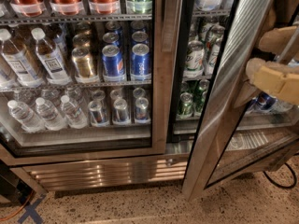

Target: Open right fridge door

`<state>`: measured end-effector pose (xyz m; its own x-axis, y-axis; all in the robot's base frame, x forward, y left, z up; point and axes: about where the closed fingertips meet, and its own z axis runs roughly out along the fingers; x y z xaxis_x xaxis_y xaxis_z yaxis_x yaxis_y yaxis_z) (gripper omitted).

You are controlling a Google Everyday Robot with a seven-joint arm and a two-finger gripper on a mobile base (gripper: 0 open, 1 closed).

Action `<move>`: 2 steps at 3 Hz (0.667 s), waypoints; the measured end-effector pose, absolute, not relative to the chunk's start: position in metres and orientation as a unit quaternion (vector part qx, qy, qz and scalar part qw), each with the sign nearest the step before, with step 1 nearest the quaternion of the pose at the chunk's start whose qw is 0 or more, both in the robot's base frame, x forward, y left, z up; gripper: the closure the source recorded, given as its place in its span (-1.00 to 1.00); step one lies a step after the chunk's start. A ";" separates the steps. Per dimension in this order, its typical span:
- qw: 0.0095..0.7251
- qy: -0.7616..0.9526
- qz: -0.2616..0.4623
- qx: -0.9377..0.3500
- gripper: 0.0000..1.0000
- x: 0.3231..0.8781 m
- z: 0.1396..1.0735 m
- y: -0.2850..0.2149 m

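The fridge (100, 171) is a wide steel drinks cooler with wire shelves of cans and bottles and a slatted base grille. Its right fridge door (231, 83), glass in a brushed steel frame, stands swung partly open, its free edge slanting toward me down to the floor. Behind it, green cans (194, 59) show on the open shelves. My gripper (267, 59), tan coloured, is at the right edge of the view, close against the outer side of the open door at mid height. The bar handle cannot be told apart from the frame.
The left glass door (161, 69) is closed over water bottles (42, 113) and blue Pepsi cans (126, 59). A black cable (280, 178) lies on the speckled floor at right. An orange cable (18, 209) and a dark object sit at the bottom left.
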<state>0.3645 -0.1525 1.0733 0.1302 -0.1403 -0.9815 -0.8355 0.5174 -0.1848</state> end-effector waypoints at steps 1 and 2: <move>0.632 0.599 0.275 -0.407 -1.00 0.364 1.073 -0.152; 0.632 0.599 0.273 -0.410 -1.00 0.365 1.074 -0.150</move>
